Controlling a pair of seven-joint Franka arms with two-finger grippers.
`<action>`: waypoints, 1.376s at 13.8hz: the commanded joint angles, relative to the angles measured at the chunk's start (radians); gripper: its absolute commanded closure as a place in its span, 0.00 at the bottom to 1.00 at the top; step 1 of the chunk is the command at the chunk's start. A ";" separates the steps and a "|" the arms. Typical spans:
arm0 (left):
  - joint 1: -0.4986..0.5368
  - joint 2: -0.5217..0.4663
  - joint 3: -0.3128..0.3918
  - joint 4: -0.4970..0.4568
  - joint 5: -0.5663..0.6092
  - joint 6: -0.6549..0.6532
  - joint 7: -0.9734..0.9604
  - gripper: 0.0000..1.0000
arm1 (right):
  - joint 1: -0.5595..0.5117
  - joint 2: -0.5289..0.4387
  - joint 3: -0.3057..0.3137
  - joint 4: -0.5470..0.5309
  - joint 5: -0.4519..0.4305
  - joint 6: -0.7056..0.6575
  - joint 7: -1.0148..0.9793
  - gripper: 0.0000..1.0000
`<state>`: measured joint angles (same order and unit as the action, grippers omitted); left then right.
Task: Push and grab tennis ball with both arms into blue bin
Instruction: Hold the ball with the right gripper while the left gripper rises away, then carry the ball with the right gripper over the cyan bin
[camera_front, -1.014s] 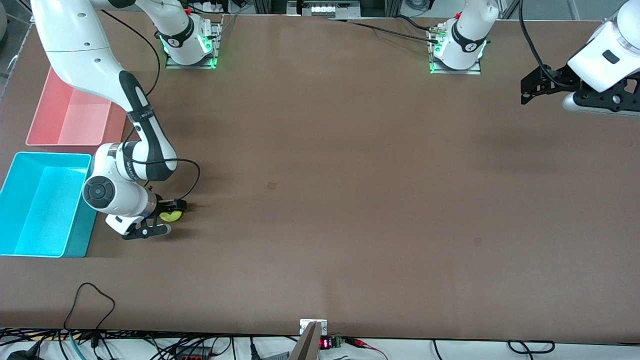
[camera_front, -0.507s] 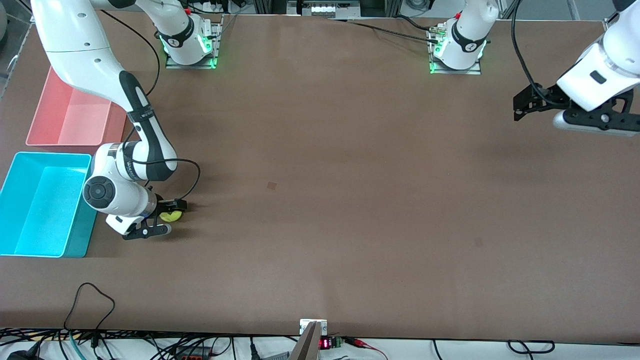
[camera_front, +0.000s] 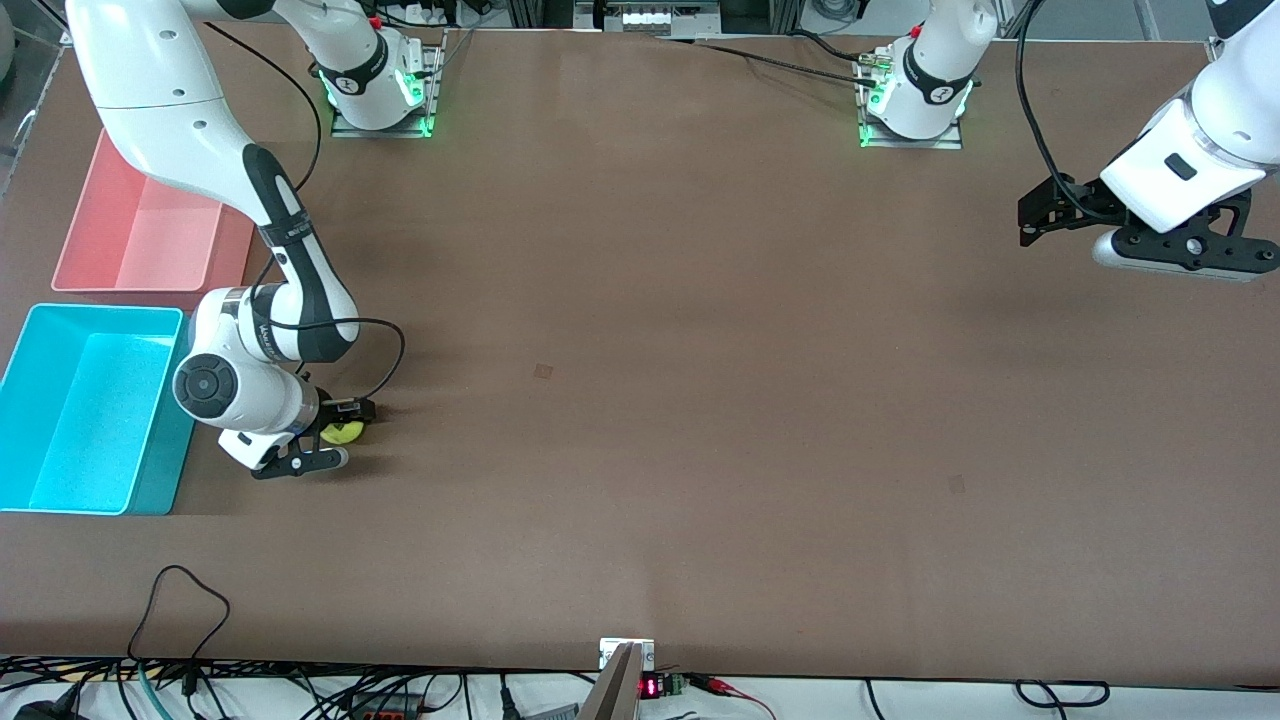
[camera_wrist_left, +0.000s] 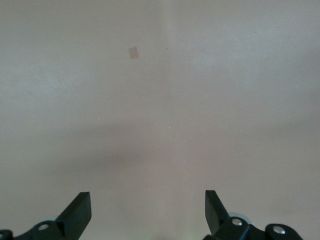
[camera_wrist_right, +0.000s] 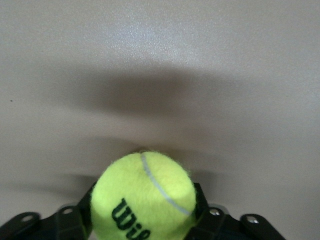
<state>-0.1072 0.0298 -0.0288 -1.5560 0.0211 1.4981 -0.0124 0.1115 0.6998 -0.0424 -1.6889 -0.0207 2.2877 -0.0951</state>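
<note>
Right gripper (camera_front: 335, 432) is pinching the tennis ball (camera_front: 343, 432) low over the table, beside the blue bin (camera_front: 20, 430). Light and fuzzy, it is likely gripping best across its middle. Left gripper (camera_wrist_left: 147, 207) is hovering spread, waiting.

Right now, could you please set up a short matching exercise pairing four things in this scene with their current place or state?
Things:
1. tennis ball
2. blue bin
3. pink bin
4. left gripper

Places or states:
A. open, over bare table at the left arm's end
B. gripped between the right gripper's fingers
C. nothing in it, nearer to the front camera than the other bin
D. nothing in it, farther from the front camera than the other bin

Pairs: 1-B, 2-C, 3-D, 4-A
</note>
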 joint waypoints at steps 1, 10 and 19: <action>0.009 -0.016 0.006 -0.001 -0.004 -0.059 0.008 0.00 | 0.002 0.004 0.003 0.009 0.002 -0.001 -0.003 0.60; 0.004 -0.013 -0.003 0.002 -0.003 -0.091 0.008 0.00 | -0.091 -0.179 -0.004 0.020 -0.012 -0.137 -0.092 0.97; 0.003 -0.016 -0.005 -0.001 -0.003 -0.104 0.006 0.00 | -0.351 -0.224 -0.086 0.037 -0.050 -0.235 -0.448 0.97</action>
<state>-0.1062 0.0285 -0.0296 -1.5556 0.0211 1.4084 -0.0124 -0.2385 0.4589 -0.0942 -1.6542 -0.0601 2.0530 -0.4903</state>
